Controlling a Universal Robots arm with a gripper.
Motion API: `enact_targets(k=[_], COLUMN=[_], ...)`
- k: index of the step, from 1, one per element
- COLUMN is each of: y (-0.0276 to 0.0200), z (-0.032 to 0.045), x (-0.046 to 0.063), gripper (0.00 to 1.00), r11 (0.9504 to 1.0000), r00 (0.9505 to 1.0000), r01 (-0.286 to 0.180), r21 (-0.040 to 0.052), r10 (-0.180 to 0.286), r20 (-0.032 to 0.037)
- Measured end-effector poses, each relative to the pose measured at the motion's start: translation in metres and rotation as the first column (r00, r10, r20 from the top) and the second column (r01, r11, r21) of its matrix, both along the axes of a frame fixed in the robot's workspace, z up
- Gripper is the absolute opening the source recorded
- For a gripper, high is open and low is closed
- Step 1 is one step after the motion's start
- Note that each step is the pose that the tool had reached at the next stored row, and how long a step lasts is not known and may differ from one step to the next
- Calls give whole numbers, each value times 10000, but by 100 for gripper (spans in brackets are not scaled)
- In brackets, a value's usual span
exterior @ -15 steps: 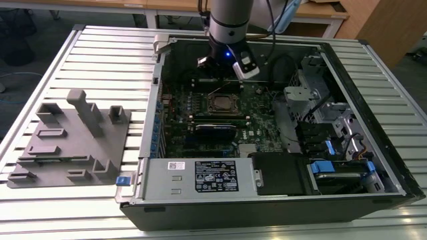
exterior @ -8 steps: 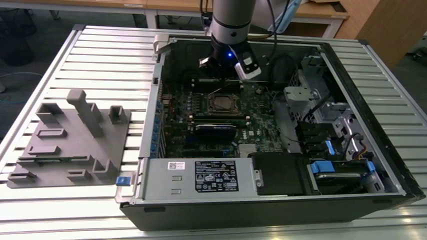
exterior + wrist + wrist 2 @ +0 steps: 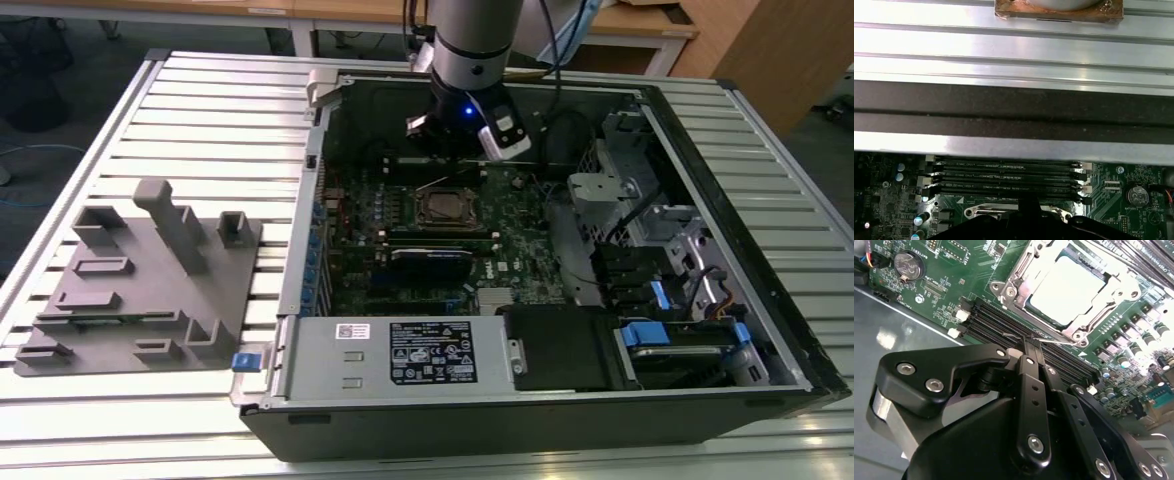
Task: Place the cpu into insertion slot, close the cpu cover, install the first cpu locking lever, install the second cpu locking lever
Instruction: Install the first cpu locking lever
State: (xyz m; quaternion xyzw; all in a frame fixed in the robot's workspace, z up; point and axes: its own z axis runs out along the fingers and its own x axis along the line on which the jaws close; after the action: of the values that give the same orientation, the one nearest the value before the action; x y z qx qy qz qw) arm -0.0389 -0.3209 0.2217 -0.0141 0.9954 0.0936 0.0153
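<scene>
Exterior view: an open desktop computer case point(image 3: 534, 425) lies on its side on a slatted metal table point(image 3: 200, 110), and I am looking down into it. The robot arm point(image 3: 470, 40) reaches in from the far side. Its jaws hang over the green motherboard point(image 3: 358, 222), just beyond the insertion slot point(image 3: 424, 207). On the exterior view's left, a grey plastic fixture point(image 3: 147, 280) rests on the table beside the case. A labelled power supply point(image 3: 400, 352) sits inside the case along its near wall.

In the second wrist view, the cpu point(image 3: 1069, 290) lies flat in the insertion slot with its pale metal top facing up. The cpu cover point(image 3: 1094, 315) is down and frames the chip through its window. The jaws are clenched, tip against tip, with nothing visible between them. Their tips sit over the black memory slots point(image 3: 999, 322), just beside the socket's edge. I cannot tell whether they touch anything. A round coin battery point(image 3: 906, 266) sits on the board, well apart from the socket.

In the first wrist view, the memory slots run between the case wall and the socket's metal frame.
</scene>
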Motion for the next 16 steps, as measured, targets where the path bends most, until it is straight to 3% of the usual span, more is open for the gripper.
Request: enact_targets(k=[8, 9, 16], y=[5, 6, 11], z=[-37, -89, -164], x=[59, 97, 116], gripper=[10, 10, 10], r11=[10000, 10000, 9998], r00=[10000, 10000, 10000], r01=[0, 0, 0], r21=[-18, -70, -191], r10=[0, 0, 0], r20=[1, 1, 1])
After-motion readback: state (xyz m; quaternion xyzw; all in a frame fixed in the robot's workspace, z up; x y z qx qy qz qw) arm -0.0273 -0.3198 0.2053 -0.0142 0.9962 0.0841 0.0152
